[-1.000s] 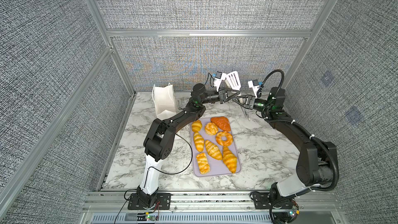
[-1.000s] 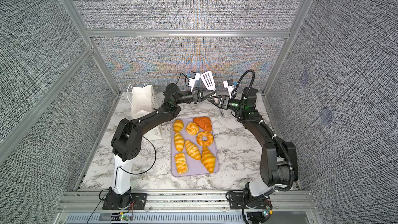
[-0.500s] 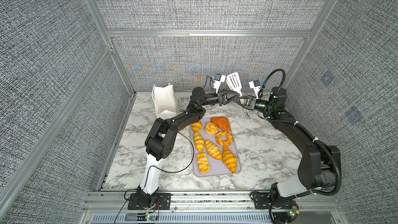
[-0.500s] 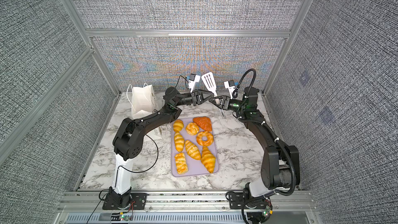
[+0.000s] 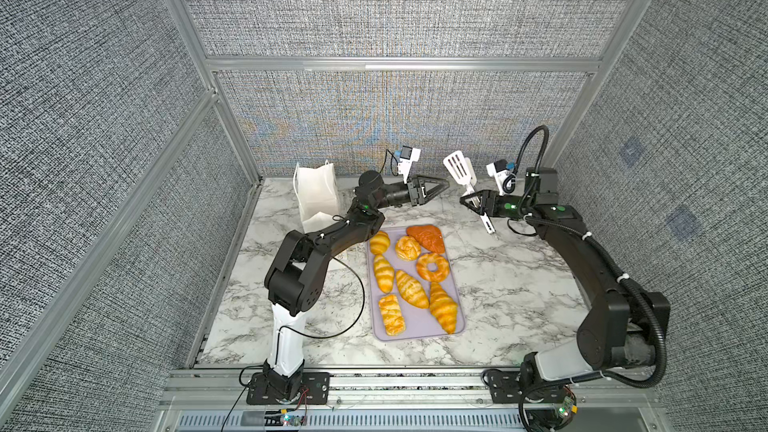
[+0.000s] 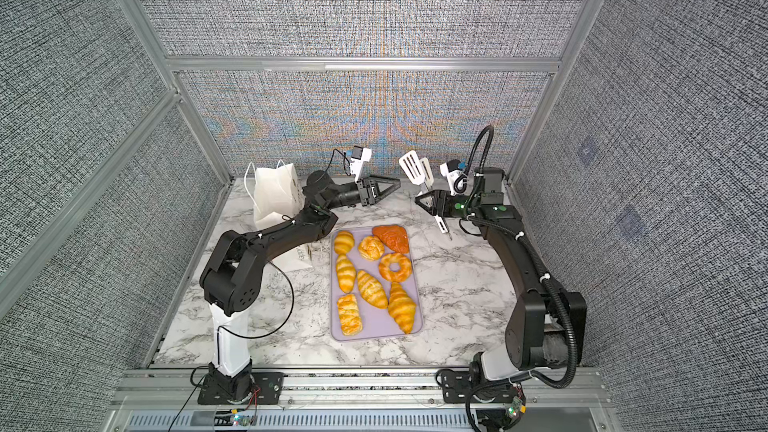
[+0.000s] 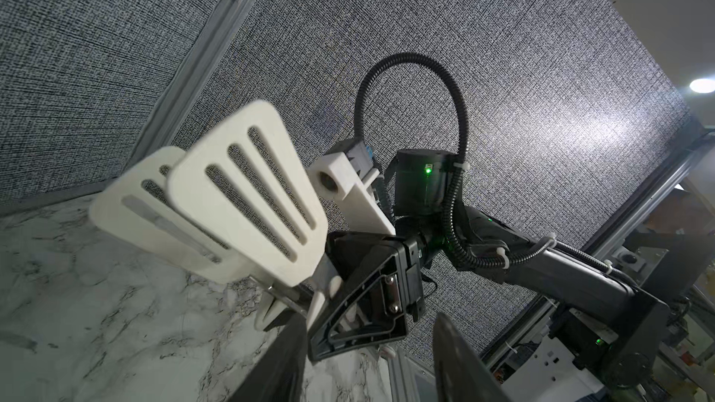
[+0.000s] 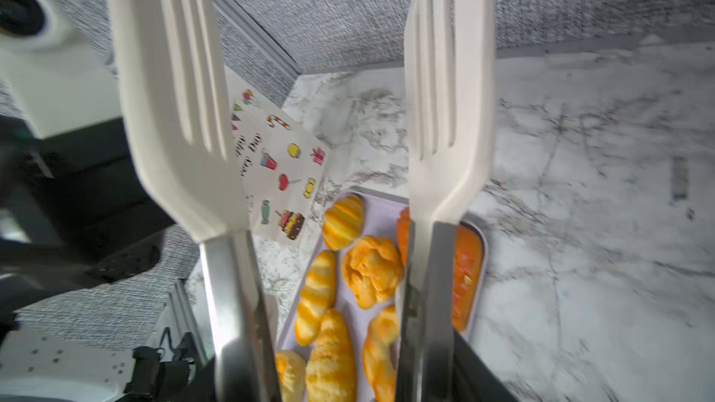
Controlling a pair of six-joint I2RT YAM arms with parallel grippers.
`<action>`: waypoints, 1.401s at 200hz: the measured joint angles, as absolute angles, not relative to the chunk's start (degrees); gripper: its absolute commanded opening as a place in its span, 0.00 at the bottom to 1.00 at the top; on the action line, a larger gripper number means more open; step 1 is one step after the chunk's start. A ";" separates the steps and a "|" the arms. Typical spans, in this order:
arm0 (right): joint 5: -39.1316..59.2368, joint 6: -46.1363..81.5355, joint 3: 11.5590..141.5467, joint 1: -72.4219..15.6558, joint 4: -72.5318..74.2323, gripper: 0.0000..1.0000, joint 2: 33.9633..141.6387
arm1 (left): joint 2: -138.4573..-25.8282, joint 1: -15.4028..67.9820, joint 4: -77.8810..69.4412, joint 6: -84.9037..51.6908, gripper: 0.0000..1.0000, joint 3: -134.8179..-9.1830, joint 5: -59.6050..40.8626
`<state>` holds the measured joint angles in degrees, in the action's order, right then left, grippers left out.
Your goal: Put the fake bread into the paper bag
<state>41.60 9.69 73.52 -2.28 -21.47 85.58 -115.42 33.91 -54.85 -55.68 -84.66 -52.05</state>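
Several pieces of fake bread (image 5: 409,288) (image 6: 372,288) (image 8: 371,272), golden croissants, a bun, a doughnut and a reddish wedge, lie on a lilac tray (image 5: 415,332) (image 6: 374,334). The white paper bag (image 5: 316,197) (image 6: 274,193) (image 8: 278,156) stands at the back left, partly behind my left arm. My right gripper (image 5: 465,200) (image 6: 420,200) (image 8: 336,380) is shut on the metal arms of white slotted tongs (image 5: 457,166) (image 6: 413,168) (image 7: 247,195) (image 8: 445,110), held up behind the tray. My left gripper (image 5: 446,184) (image 6: 398,181) (image 7: 367,377) is open and empty, a short gap to the left of the tongs.
Grey fabric walls with aluminium posts close in the marble table (image 5: 519,284) on three sides. The tongs' heads stand near the back wall. The left arm's elbow hangs over the table in front of the bag.
My left gripper has opened, let go of the tongs and drawn back to the left. The right gripper now holds the tongs alone and has shifted slightly right.
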 measured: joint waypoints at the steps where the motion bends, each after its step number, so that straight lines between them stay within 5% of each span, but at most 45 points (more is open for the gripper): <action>1: 41.41 9.56 73.52 -2.28 -21.65 0.60 85.58 | -115.37 33.91 -54.61 -55.51 0.56 -84.66 -51.99; 126: 4.62 -1.34 72.31 -12.47 -42.28 0.65 80.90 | -107.61 37.71 -13.65 -34.98 0.67 -88.55 -34.22; 280: -2.87 5.17 77.23 -32.53 -63.57 0.65 74.87 | -80.55 52.47 11.25 -32.64 0.90 -71.35 2.59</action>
<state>-2.87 5.17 77.23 -32.53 -63.57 74.87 -80.55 52.47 11.25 -32.64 -71.35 2.59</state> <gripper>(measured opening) 0.654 0.896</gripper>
